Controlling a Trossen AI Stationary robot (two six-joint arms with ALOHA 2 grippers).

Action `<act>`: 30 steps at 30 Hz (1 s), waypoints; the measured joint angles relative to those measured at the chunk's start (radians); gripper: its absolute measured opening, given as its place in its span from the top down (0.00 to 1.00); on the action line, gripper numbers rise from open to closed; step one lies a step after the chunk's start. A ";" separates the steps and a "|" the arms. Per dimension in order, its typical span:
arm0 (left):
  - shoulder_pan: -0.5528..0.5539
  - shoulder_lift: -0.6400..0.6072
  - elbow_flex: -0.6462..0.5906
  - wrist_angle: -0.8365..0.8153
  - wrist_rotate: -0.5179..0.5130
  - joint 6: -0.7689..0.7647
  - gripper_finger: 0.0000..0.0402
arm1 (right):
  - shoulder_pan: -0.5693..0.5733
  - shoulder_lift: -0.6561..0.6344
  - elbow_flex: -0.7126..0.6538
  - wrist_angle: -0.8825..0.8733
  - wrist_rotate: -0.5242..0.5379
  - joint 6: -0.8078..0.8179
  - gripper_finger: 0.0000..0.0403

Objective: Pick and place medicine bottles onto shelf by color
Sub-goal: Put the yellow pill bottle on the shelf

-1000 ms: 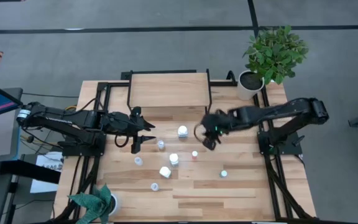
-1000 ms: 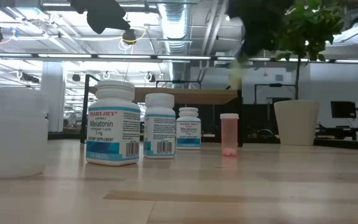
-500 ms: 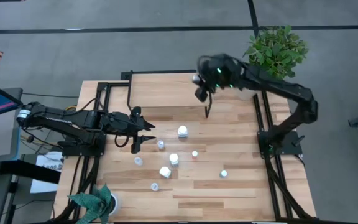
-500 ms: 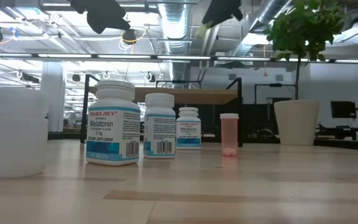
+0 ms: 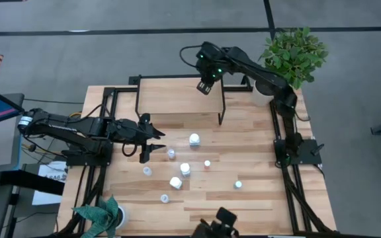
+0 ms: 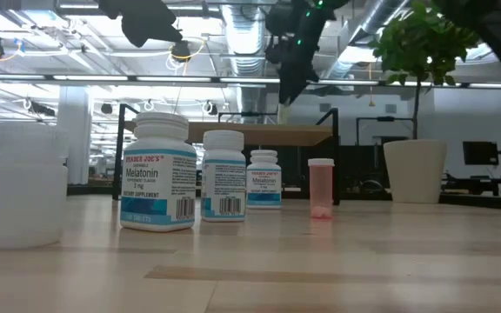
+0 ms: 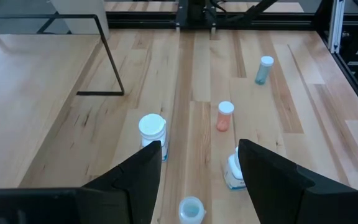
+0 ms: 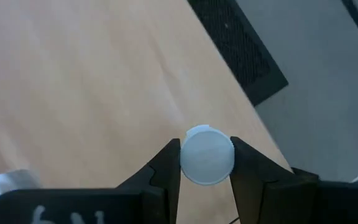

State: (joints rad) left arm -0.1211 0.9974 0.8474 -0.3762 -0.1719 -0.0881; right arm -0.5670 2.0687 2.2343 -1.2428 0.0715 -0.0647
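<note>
My right gripper (image 5: pixel 204 86) hangs over the far right part of the shelf (image 5: pixel 180 96), a light-wood board on black legs, and is shut on a small medicine bottle with a whitish cap (image 8: pixel 207 155). In the low view the gripper (image 6: pixel 285 97) shows above the shelf top (image 6: pixel 259 133). Several more bottles stand on their bases on the table, among them a white one (image 5: pixel 194 139), a reddish one (image 5: pixel 207 163) and a greenish one (image 5: pixel 238 185). My left gripper (image 5: pixel 154 142) waits open left of them, holding nothing. My right gripper pinches the small bottle between its two fingers, one on each side of it just under the cap's rim (image 8: pixel 180 157). The fingers come from above, slanting down. The bottle's lower end (image 6: pixel 283 111) sticks out below the fingers, clear of the shelf top.
A potted green plant (image 5: pixel 293 56) stands at the table's far right corner, close to the right arm. Another plant (image 5: pixel 101 215) stands at the near left corner. The black frame rails (image 5: pixel 280 132) run along both table sides. A dark object (image 5: pixel 217 226) shows at the near edge.
My right gripper has risen from the middle of the table and swung toward the far edge, then a little left, ending over the shelf's far right part with the bottle still between its fingers. The bottles on the table have stayed where they were.
</note>
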 joint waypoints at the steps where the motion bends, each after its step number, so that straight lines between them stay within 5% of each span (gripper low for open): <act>1: 0.000 0.000 0.000 0.000 0.000 0.000 0.50 | -0.007 0.019 0.019 -0.018 0.000 0.000 0.70; 30: 0.000 0.000 0.000 0.000 0.000 0.008 0.50 | -0.017 0.079 0.078 -0.084 -0.021 -0.028 0.70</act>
State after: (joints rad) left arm -0.1211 0.9974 0.8474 -0.3759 -0.1719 -0.0805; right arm -0.5842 2.1479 2.3123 -1.3269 0.0505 -0.0927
